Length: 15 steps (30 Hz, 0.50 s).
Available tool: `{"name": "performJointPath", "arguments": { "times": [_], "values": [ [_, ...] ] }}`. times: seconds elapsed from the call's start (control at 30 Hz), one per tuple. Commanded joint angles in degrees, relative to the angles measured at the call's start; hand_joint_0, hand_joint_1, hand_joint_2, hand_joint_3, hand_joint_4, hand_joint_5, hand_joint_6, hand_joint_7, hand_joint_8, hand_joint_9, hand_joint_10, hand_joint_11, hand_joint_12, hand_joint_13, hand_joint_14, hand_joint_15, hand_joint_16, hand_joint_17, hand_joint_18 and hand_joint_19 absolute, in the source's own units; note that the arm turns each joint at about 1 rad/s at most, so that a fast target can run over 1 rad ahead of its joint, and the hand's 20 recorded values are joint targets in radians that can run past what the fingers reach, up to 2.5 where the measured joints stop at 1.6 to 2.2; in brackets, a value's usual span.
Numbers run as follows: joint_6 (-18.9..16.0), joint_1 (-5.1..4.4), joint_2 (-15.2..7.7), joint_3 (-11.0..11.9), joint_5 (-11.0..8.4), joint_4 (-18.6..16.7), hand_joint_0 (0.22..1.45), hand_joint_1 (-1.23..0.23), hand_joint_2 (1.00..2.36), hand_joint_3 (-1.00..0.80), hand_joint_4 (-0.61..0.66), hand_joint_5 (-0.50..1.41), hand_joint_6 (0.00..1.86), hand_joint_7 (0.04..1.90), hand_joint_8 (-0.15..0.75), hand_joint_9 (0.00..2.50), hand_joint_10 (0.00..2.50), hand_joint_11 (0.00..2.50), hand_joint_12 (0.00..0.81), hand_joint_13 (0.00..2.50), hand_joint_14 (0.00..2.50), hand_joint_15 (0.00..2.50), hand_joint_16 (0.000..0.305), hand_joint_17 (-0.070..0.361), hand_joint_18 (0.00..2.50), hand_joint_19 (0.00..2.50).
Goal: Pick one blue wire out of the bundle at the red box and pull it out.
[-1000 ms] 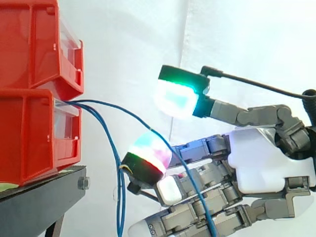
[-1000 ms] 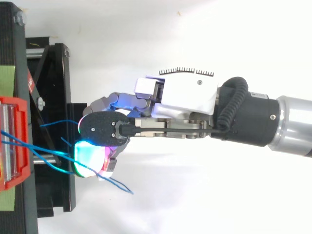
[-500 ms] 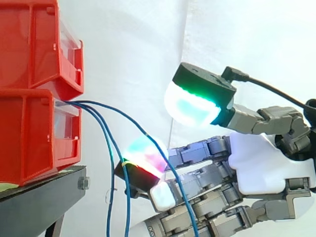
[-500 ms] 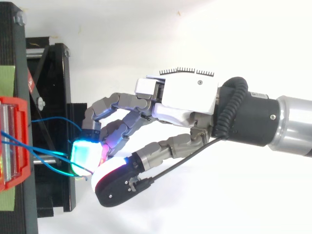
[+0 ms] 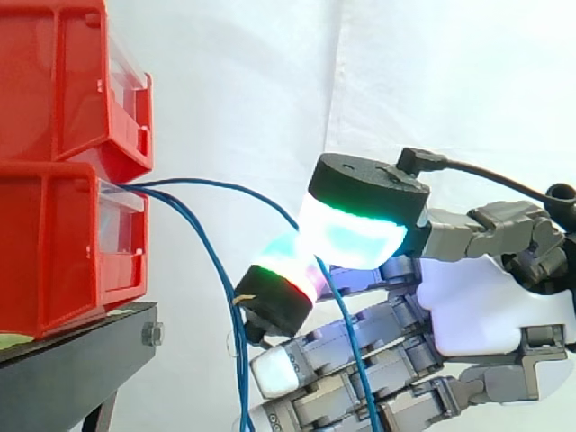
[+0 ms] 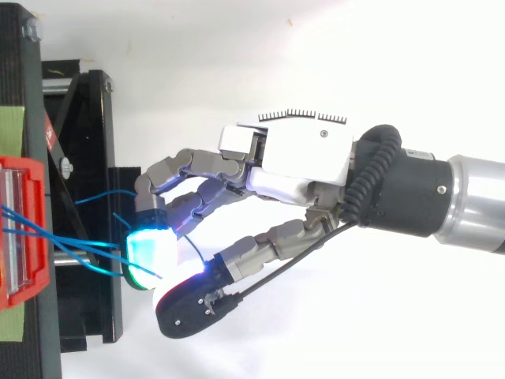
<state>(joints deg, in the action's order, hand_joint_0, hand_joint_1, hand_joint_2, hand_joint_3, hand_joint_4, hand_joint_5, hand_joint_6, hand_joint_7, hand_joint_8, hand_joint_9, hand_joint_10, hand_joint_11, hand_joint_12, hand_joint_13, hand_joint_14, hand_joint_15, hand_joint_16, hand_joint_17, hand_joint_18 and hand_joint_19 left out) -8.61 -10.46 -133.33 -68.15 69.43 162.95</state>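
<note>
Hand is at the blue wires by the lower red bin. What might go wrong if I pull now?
Several blue wires run close together from the lower red bin to the hand, so a pull may drag more than one. One blue wire hangs down across the hand in the side view and could snag there.

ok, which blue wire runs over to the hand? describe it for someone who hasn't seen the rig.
Find the lower red bin on the black stand, side view; blue wires leave its front. The top wire arcs out level to the hand, whereas its neighbours drop steeply beside the stand.
</note>
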Motion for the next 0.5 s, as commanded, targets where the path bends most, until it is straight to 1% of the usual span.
{"name": "performJointPath", "arguments": {
  "times": [0.0, 0.03, 0.07, 0.13, 0.2, 0.3, 0.37, 0.4, 0.43, 0.47],
  "values": [
    [0.0, 0.0, 0.0, 0.03, 0.0, 0.0, 0.59, -0.87, 1.02, -0.23, 0.05, -0.11, 0.9, 1.23, 0.303, 0.79, 0.01, 0.48, 0.419, 0.53, 0.01, 0.31, 0.06, 0.134, 0.45, 0.33],
    [0.0, 0.0, 0.0, 0.03, 0.0, 0.0, 0.59, -0.86, 1.02, -0.22, 0.05, -0.11, 0.9, 1.23, 0.301, 0.79, 0.01, 0.49, 0.419, 0.53, 0.01, 0.31, 0.06, 0.134, 0.45, 0.33],
    [0.0, 0.0, 0.0, 0.03, 0.09, 0.0, 0.58, -0.85, 1.02, -0.2, 0.05, -0.1, 0.91, 1.2, 0.314, 0.82, 0.02, 0.48, 0.439, 0.55, 0.01, 0.31, 0.064, 0.143, 0.48, 0.32],
    [0.0, 0.0, 0.0, -0.06, 0.0, 0.0, 0.57, -0.84, 1.01, -0.19, 0.05, -0.1, 0.91, 1.18, 0.321, 0.84, 0.01, 0.48, 0.457, 0.57, 0.01, 0.32, 0.067, 0.15, 0.5, 0.32],
    [0.0, 0.0, 0.0, -0.06, 0.09, 0.0, 0.55, -0.78, 1.01, -0.16, 0.05, -0.1, 0.91, 1.15, 0.348, 0.88, 0.01, 0.48, 0.493, 0.6, 0.01, 0.31, 0.075, 0.169, 0.56, 0.3],
    [0.0, 0.0, 0.0, -0.06, 0.09, 0.0, 0.54, -0.73, 1.0, -0.13, 0.05, -0.09, 0.9, 1.15, 0.35, 0.9, 0.01, 0.48, 0.5, 0.61, 0.01, 0.32, 0.077, 0.174, 0.57, 0.31],
    [0.0, 0.0, 0.0, -0.06, 0.09, 0.0, 0.54, -0.66, 1.0, -0.1, 0.04, -0.09, 0.9, 1.14, 0.352, 0.92, 0.01, 0.47, 0.511, 0.62, 0.01, 0.32, 0.08, 0.18, 0.58, 0.31],
    [0.0, 0.0, 0.0, -0.06, 0.09, 0.0, 0.54, -0.65, 1.0, -0.09, 0.03, -0.09, 0.89, 1.14, 0.353, 0.93, 0.01, 0.47, 0.514, 0.62, 0.01, 0.32, 0.08, 0.181, 0.58, 0.31],
    [0.0, 0.0, 0.0, -0.06, 0.09, 0.0, 0.54, -0.63, 1.01, -0.09, 0.03, -0.09, 0.89, 1.14, 0.352, 0.93, 0.01, 0.46, 0.516, 0.63, 0.01, 0.32, 0.081, 0.182, 0.58, 0.31],
    [0.0, 0.0, 0.0, -0.06, 0.09, 0.0, 0.52, -0.61, 1.07, -0.1, 0.02, -0.08, 0.88, 1.12, 0.351, 0.95, 0.01, 0.46, 0.519, 0.63, 0.01, 0.32, 0.082, 0.184, 0.58, 0.31]
  ]
}}
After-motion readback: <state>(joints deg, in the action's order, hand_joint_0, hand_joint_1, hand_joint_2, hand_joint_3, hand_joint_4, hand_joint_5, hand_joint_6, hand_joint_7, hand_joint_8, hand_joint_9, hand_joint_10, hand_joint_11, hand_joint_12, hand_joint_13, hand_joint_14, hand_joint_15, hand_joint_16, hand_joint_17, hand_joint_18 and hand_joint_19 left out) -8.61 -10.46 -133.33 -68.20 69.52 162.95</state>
